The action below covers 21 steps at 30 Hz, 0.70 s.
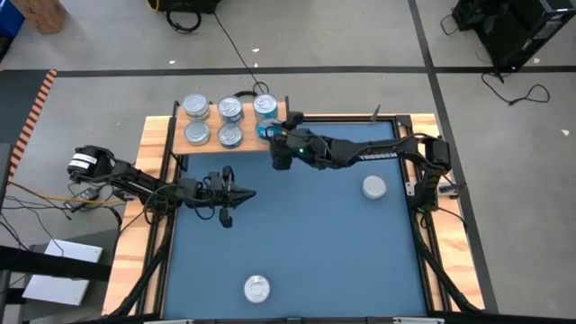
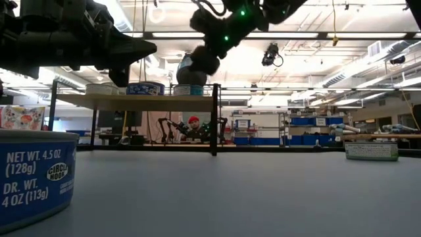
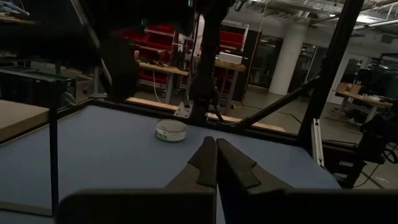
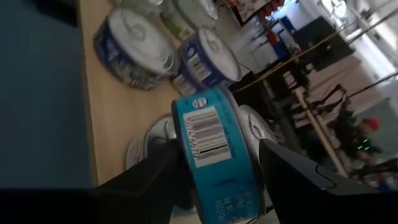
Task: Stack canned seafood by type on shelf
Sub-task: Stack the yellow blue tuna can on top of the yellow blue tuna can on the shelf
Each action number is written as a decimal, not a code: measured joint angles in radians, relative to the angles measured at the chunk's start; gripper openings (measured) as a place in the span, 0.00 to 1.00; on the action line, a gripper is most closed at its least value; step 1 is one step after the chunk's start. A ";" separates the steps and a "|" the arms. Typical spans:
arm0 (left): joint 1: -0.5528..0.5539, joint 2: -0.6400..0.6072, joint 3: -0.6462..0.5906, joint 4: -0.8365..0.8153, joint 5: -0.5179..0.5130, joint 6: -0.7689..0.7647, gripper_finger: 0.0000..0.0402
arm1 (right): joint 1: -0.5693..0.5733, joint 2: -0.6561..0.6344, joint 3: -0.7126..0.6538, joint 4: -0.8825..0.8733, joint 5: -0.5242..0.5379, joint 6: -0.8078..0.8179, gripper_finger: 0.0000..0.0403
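The wooden shelf (image 1: 212,121) stands at the table's far left and carries several silver-lidded cans (image 1: 230,110) in two rows. My right gripper (image 1: 267,133) hovers at the shelf's right end, closing on a teal-labelled can (image 4: 208,149) that is above the board (image 2: 131,102). Directly under the teal can a silver-lidded can (image 4: 144,146) sits on the shelf. My left gripper (image 1: 250,193) hangs shut and empty over the table's left-middle. Two loose cans lie on the blue tabletop: one at the right (image 1: 374,187), one at the near edge (image 1: 257,288). My right gripper has the teal can between its two fingers, one finger (image 4: 158,171) on one flat face and the other on the silver lid (image 4: 252,134). It reaches in from the table's right, slanting a little downward. The can stands on edge, barcode toward the wrist, clear of the shelf.
The shelf's black legs (image 2: 214,118) stand on the tabletop at its far left. The loose can with the blue label (image 2: 33,174) sits close to the near edge, the green-labelled one (image 2: 371,151) at the right. Black frame struts (image 3: 273,109) rim the table.
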 joint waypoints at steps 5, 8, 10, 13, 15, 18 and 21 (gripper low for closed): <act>0.000 0.000 0.000 0.000 0.000 0.000 0.01 | -0.007 -0.001 0.045 -0.041 -0.059 0.068 0.53; 0.000 0.000 0.000 0.000 0.000 0.000 0.01 | -0.009 -0.001 0.045 -0.048 -0.094 0.076 0.49; 0.000 0.000 0.000 0.000 0.000 0.000 0.01 | -0.009 -0.001 0.045 -0.053 -0.098 0.076 0.46; 0.000 0.000 0.000 0.000 0.000 0.000 0.01 | -0.010 -0.001 0.045 -0.067 -0.098 0.076 0.40; 0.000 0.000 0.000 0.000 0.000 0.000 0.01 | -0.010 -0.001 0.045 -0.066 -0.098 0.076 0.36; 0.000 0.000 0.000 0.000 0.000 0.000 0.01 | -0.011 -0.001 0.045 -0.066 -0.102 0.076 0.31; 0.000 0.000 0.000 0.000 0.000 0.000 0.01 | -0.018 -0.001 0.045 -0.065 -0.134 0.081 0.26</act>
